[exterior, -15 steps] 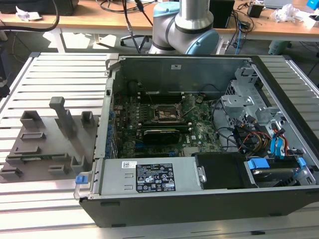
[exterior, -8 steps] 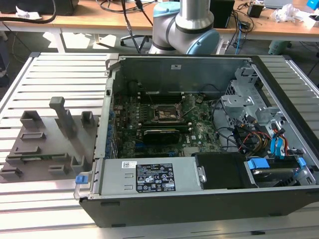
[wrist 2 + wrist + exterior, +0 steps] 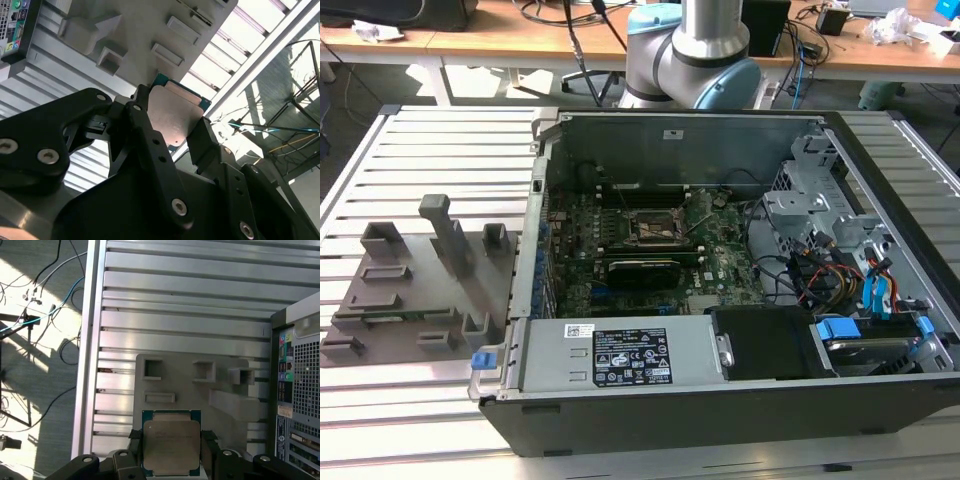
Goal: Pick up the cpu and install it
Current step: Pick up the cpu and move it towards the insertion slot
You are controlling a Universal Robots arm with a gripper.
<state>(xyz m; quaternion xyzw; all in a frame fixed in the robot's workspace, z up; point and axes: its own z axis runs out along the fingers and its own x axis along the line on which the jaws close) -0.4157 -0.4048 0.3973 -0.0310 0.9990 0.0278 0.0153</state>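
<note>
One cpu is pinched by its edges in the pincer above the grey tray; so slim a hold could let it tilt or slip.

Your station is a robotics lab: 1 slatted aluminium table carries an opened computer case; wooden desks strewn with cables run along the exterior view's upper edge, behind the arm's base.
</note>
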